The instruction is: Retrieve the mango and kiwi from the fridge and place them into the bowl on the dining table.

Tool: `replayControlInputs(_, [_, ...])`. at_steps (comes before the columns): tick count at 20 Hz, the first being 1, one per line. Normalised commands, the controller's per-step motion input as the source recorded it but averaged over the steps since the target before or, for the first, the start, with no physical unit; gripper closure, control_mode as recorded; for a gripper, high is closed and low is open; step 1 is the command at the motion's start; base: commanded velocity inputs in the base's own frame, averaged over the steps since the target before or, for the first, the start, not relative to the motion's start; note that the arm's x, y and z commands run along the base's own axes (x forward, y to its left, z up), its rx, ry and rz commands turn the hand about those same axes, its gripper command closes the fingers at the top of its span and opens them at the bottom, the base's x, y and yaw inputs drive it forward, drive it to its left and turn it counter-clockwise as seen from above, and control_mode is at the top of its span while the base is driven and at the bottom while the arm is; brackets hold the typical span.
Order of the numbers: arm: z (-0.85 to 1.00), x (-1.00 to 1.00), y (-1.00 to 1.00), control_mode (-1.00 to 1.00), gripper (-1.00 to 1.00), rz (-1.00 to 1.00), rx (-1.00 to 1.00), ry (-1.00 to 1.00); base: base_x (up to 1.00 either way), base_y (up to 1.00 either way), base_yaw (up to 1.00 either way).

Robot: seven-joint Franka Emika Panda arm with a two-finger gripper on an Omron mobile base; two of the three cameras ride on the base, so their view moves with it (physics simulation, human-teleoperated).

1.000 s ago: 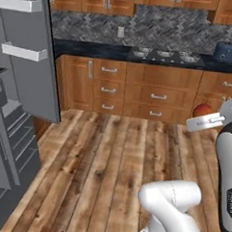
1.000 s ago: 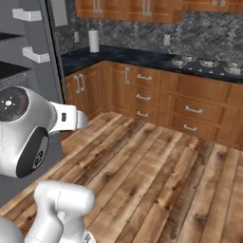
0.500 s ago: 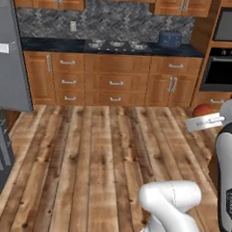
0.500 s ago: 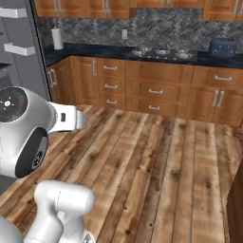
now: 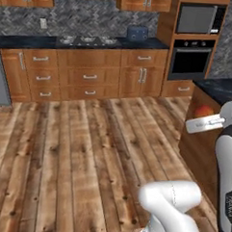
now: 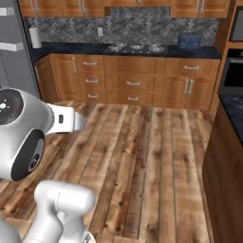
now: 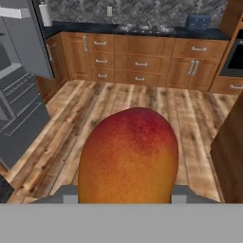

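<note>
Mango (image 7: 128, 156), smooth red-orange oval, clasped in gripper (image 7: 124, 195)

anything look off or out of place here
The fridge door stands open with nobody at it, shelves showing. Otherwise nothing is spilled or askew: the mango sits upright in the end effector, and the floor is bare.

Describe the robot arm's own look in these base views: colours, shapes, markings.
The arm is glossy white with rounded, tube-like links. A big round joint housing has dark grey end caps, one with a small ring of marks. A white boxy hand section carries small dark marks, and the upright link bears faint dark lettering, too small to read.
</note>
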Motion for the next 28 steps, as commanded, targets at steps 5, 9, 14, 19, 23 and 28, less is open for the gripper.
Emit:
replayControlInputs(5, [0.0, 0.0, 0.0, 1.0, 1.0, 0.0, 0.0, 0.0, -0.29, -0.56, -0.14])
replayControlInputs(9, [0.0, 0.0, 0.0, 1.0, 1.0, 0.0, 0.0, 0.0, -0.22, -0.62, -0.12])
replayControlInputs(14, [0.0, 0.0, 0.0, 1.0, 1.0, 0.0, 0.0, 0.0, -0.22, -0.61, -0.12])
replayControlInputs(19, [0.0, 0.0, 0.0, 1.0, 1.0, 0.0, 0.0, 0.0, -0.27, -0.63, -0.11])
replayControlInputs(23, [0.0, 0.0, 0.0, 1.0, 1.0, 0.0, 0.0, 0.0, -0.31, -0.63, -0.11])
replayControlInputs(28, [0.0, 0.0, 0.0, 1.0, 1.0, 0.0, 0.0, 0.0, -0.21, -0.62, -0.12])
